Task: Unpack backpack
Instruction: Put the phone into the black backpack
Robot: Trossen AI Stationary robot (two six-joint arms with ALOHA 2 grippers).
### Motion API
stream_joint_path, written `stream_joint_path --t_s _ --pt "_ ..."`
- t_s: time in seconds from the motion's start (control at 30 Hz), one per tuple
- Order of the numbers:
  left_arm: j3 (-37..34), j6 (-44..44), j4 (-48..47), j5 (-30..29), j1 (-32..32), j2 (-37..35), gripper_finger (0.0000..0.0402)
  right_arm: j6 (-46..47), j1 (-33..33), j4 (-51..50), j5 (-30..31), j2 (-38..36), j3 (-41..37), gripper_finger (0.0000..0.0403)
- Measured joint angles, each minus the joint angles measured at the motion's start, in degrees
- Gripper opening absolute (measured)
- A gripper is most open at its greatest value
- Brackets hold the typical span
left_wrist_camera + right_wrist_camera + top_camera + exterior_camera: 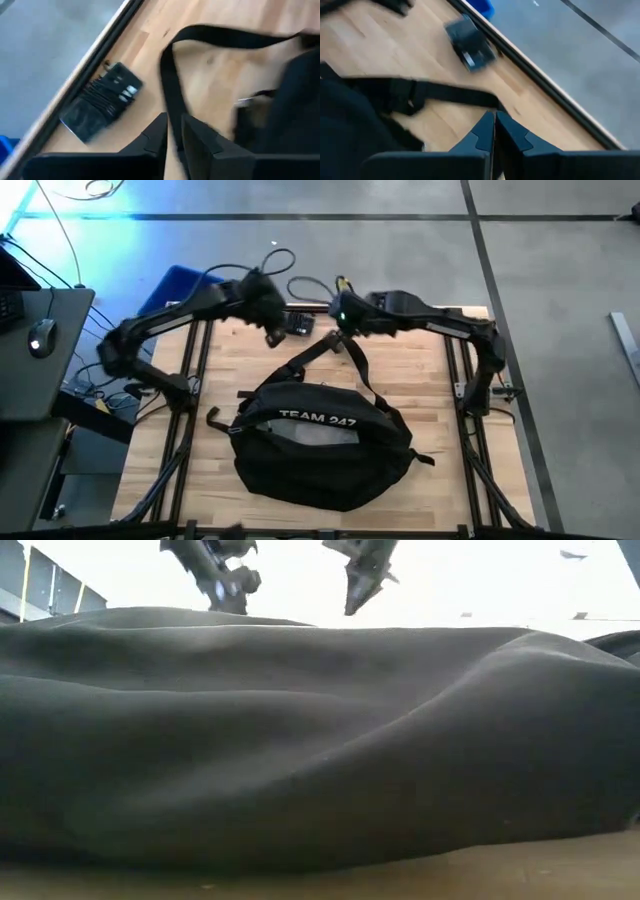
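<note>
The large black fabric backpack point(322, 445) is lying on the pale wooden counter point(420, 375). Above its straps, the left hand point(272, 330) is hovering narrowly parted, the right hand point(338, 320) pressed together, neither holding anything.

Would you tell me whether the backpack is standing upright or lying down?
Lying down: the backpack rests flat on the table, straps trailing toward the far edge.

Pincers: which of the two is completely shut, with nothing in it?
The right pincer, above the far table edge. Its fingers meet flat with nothing between them. The left pincer shows a narrow gap, with nothing in it.
</note>
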Motion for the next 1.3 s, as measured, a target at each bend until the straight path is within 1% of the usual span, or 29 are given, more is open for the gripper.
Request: stream_joint_path --t_s 0.07,0.13,0.2,0.27,0.33,0.4,0.5,0.6,0.7,0.8,0.97,1.03,1.13,1.2,1.27,1.3 --pt "0.0 4.9 1.1 0.7 2.2 4.5 0.0063 5.3 2.8 -5.0 2.4 -1.4 -0.1 0.0000" --pt "0.0 8.9 1.3 2.4 4.2 9.0 0.0086 9.9 5.5 -8.5 3.4 -3.0 -0.1 0.0000" --pt "0.0 12.3 1.7 3.5 5.8 13.3 0.0111 12.8 7.9 -10.8 3.6 -3.8 0.0 0.0000" --pt "1.0 14.4 1.8 3.2 7.1 17.6 0.0136 15.2 10.2 -12.6 4.6 -4.0 0.0 0.0000" --pt "2.5 14.1 3.5 2.9 8.3 21.4 0.0156 17.8 12.1 -14.5 6.8 -3.9 -0.1 0.0000" --pt "4.5 12.8 4.7 2.9 9.5 24.6 0.0166 20.4 13.6 -16.6 9.2 -3.9 -0.1 0.0000" --pt "7.4 10.4 4.7 3.6 10.8 29.0 0.0168 22.9 14.6 -18.7 12.0 -3.9 -0.1 0.0000" --pt "8.2 8.5 4.4 5.0 11.3 32.0 0.0162 22.6 14.6 -19.1 12.7 -3.9 -0.1 0.0000" --pt "8.5 5.4 4.3 9.7 11.3 33.8 0.0153 21.2 14.0 -19.5 13.0 -3.9 -0.1 0.0000" --pt "8.5 0.8 4.5 16.2 10.1 34.4 0.0143 21.0 13.5 -20.3 12.9 -3.9 -0.1 0.0000" --pt "8.4 -8.7 12.2 30.7 5.0 34.4 0.0123 18.4 12.4 -20.4 12.5 -3.9 -0.1 0.0000" --pt "9.7 -9.2 11.7 33.4 2.6 34.4 0.0116 17.1 11.7 -20.5 11.6 -3.9 -0.1 0.0000" --pt "13.1 -6.7 6.0 33.5 -0.4 34.0 0.0107 14.8 10.3 -21.0 10.4 -3.9 -0.1 0.0000" --pt "15.6 -4.2 0.8 31.6 -1.8 32.8 0.0100 11.3 8.6 -20.4 9.5 -3.9 -0.1 0.0000" --pt "17.7 -0.7 -5.1 25.2 -2.5 30.7 0.0092 6.0 5.7 -18.4 7.3 -4.1 -0.9 0.0000" --pt "18.1 1.3 -7.6 20.6 -2.6 29.3 0.0089 3.1 3.9 -16.9 6.1 -4.2 -2.1 0.0000"
